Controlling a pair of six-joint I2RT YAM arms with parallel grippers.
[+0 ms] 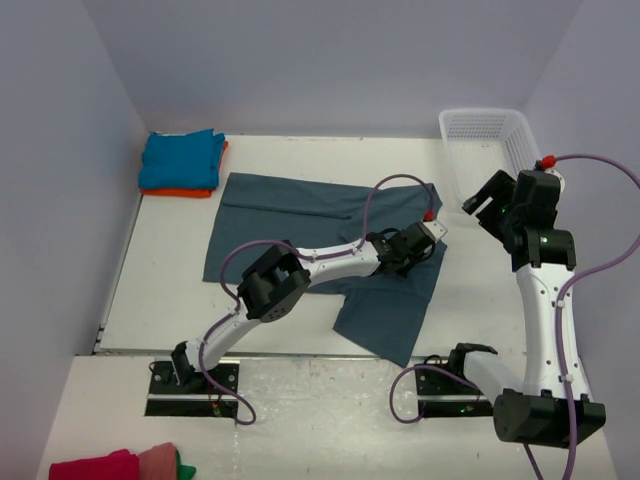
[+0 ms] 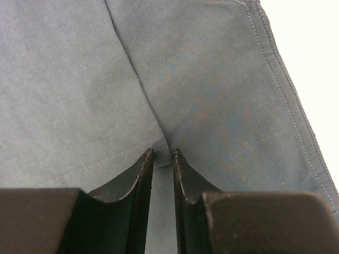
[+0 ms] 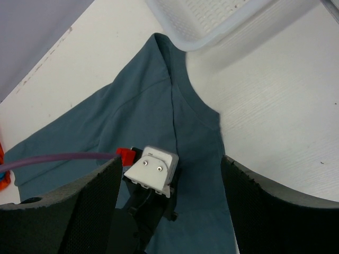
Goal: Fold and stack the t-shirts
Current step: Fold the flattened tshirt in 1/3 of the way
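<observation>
A large slate-blue t-shirt [image 1: 300,215] lies spread on the table. My left gripper [image 1: 425,245] is down on its right part. In the left wrist view the jaws stand close together, with a hem corner of this t-shirt [image 2: 212,79] between the tips of the left gripper [image 2: 161,153]. My right gripper [image 1: 490,205] hovers open beside the basket, above the left wrist and the shirt [image 3: 132,111]. In its own view the right gripper [image 3: 169,161] holds nothing between its wide-set pads. A folded turquoise t-shirt [image 1: 180,160] rests on an orange t-shirt [image 1: 190,192] at the back left.
A white mesh basket [image 1: 490,135] stands at the back right, and its rim [image 3: 212,21] shows close in the right wrist view. Red, pink and green cloth [image 1: 110,465] lies at the near left corner. Walls close the table in on the left, back and right.
</observation>
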